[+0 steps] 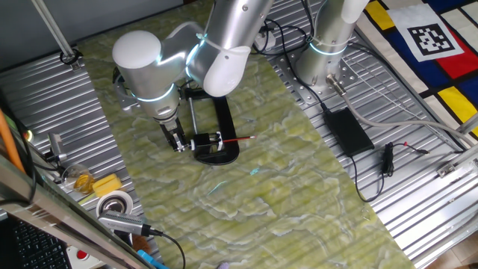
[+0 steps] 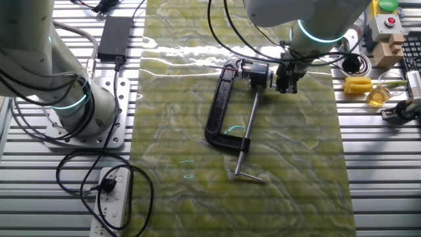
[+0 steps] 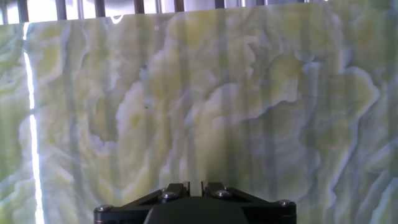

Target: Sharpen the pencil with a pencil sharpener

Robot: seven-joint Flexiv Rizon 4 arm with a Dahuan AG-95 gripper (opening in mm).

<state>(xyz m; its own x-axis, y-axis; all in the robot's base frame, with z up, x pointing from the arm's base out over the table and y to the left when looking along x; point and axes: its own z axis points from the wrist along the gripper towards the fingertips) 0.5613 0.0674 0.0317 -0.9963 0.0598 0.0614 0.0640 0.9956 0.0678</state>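
The C-clamp stands mid-mat, a black device with an oval base, a C-shaped frame and a silver rod. The red pencil sticks out of it to the right, level above the mat; the other fixed view does not show it. My gripper sits low just left of the clamp, close to its small white and black end part. Its fingers look pressed together. The hand view shows only green mat ahead of my gripper, with nothing between the fingers.
A flat black power brick with cables lies on the ribbed metal right of the mat. A second arm's base stands behind it. A tape roll, a yellow block and tools sit at the left. A power strip lies on the floor side.
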